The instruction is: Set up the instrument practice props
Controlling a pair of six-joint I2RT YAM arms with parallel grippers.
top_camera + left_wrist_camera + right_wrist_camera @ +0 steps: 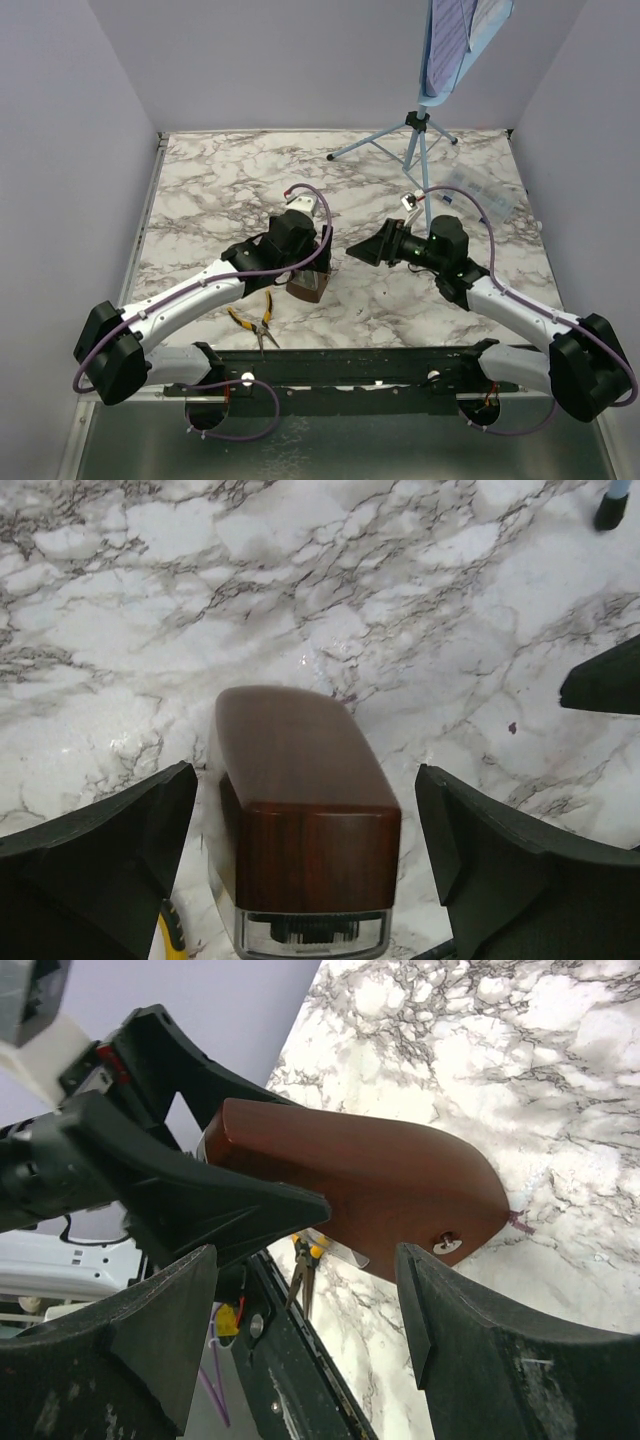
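Left gripper (305, 790) gapes at 9 and 3 o'clock of the metronome (380, 1180), holding nothing, right gripper (307, 1260) open and empty too: glossy rigid wood, likely slippery, so pinch its flat flanks low.

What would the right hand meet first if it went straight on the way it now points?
Most likely the left hand's near finger, straight ahead between the right hand's fingers; the brown metronome is behind it.

You won't find any words or numbers you can read here. The sheet of music (446, 42) on the music stand (440, 92) has dark printed lines, but they are too small to read. The little window low on the metronome (300, 810) is too blurry to read.
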